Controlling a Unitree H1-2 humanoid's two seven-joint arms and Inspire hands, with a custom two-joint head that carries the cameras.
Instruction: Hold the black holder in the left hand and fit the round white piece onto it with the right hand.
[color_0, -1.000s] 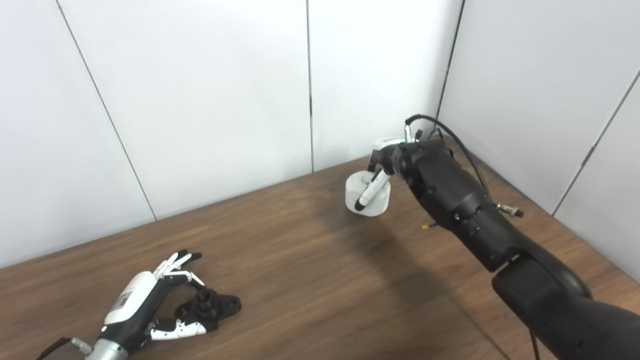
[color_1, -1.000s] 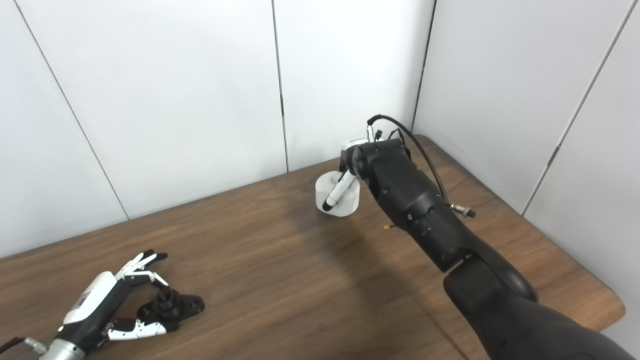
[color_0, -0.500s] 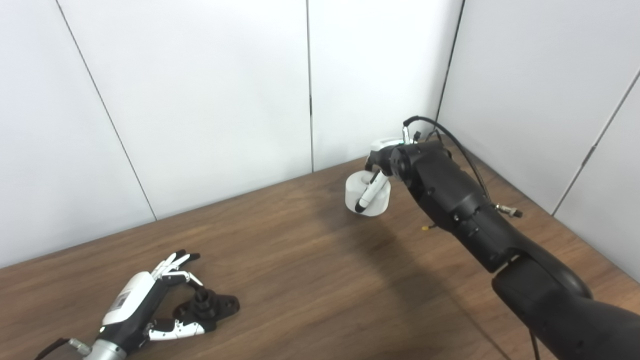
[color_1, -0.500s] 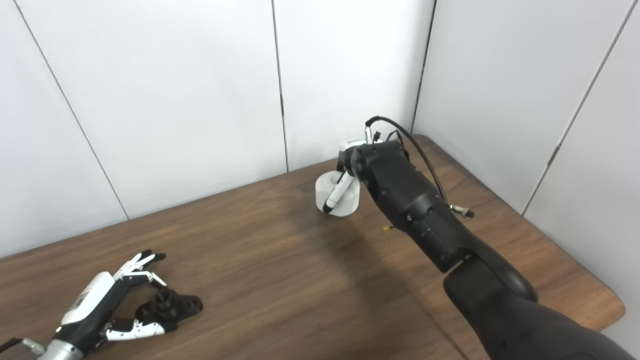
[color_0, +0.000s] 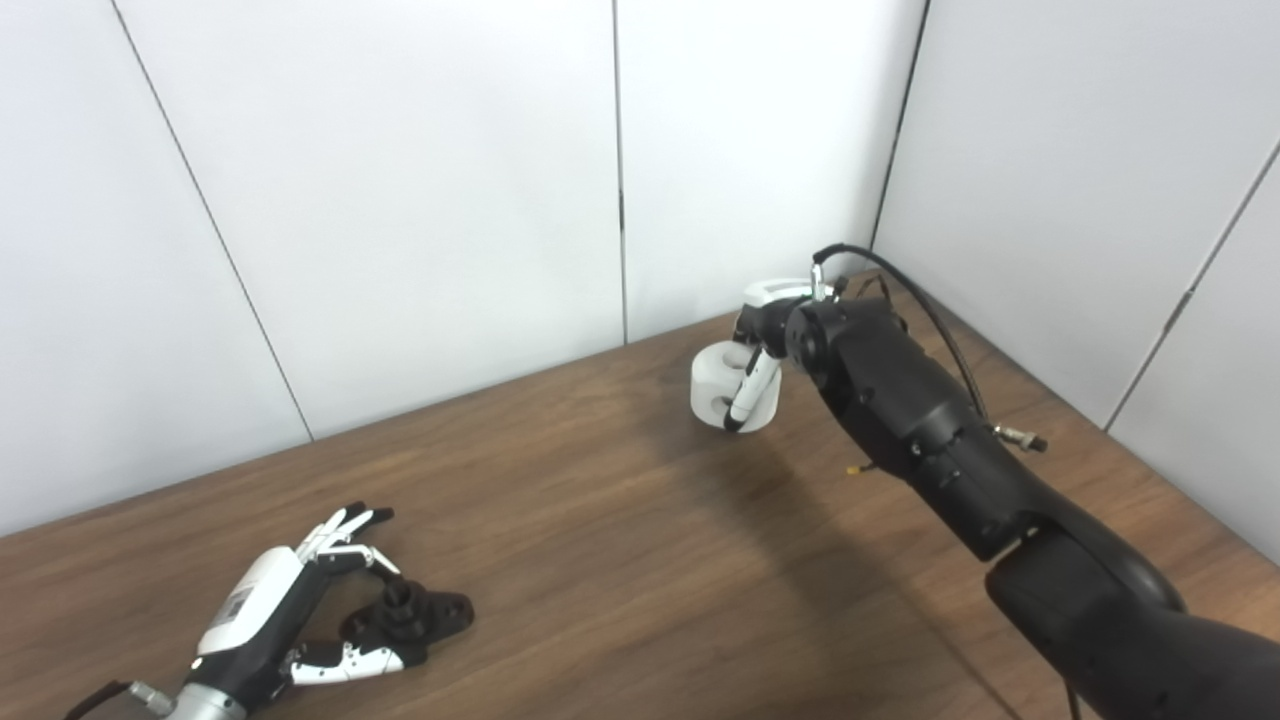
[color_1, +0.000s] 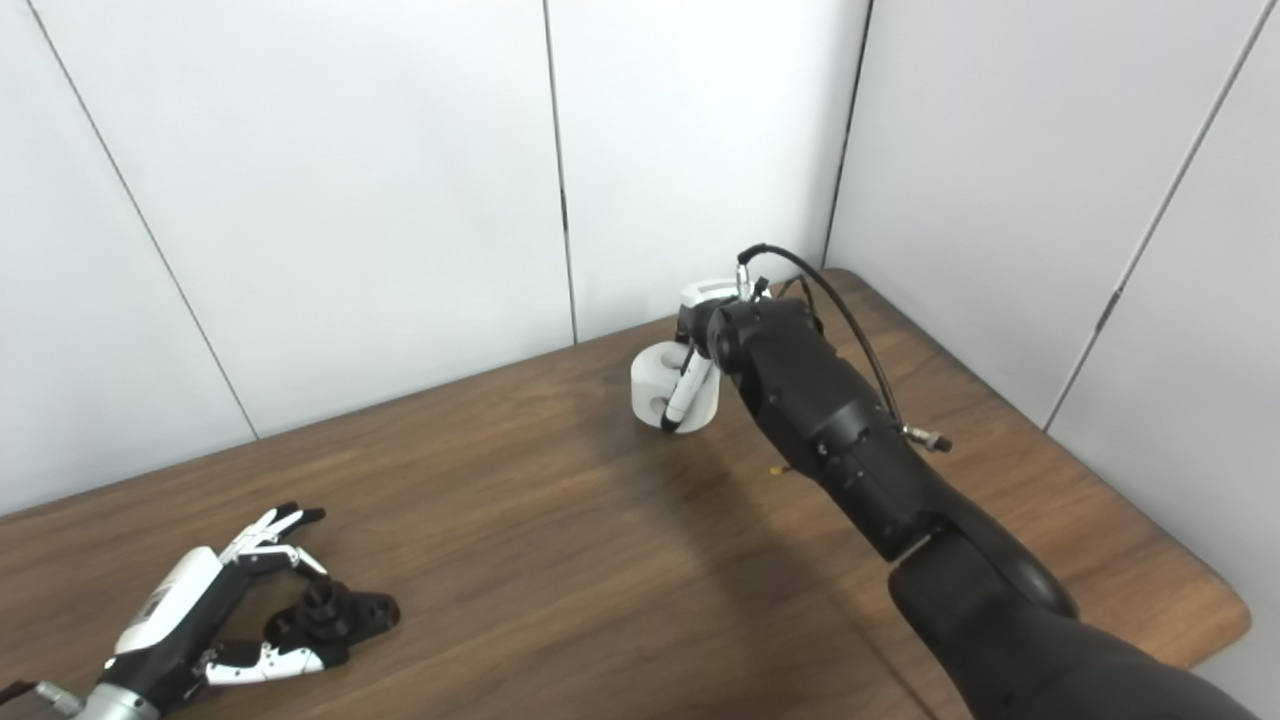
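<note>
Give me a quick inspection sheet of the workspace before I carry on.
Surface: brown wooden table, bare between the two hands.
Job's things: black holder near left, gripped in the left hand; round white piece far right.
Clutter: nothing seen.
Hands: left hand gripping the holder between thumb and finger; right hand closed on the white piece.
Cables: black cable looping over the right forearm.
Surroundings: white wall panels behind and at right.

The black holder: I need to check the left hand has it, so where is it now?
The black holder is at the near left in both eye views, gripped between the thumb and finger of the left hand, far from the round white piece.
</note>
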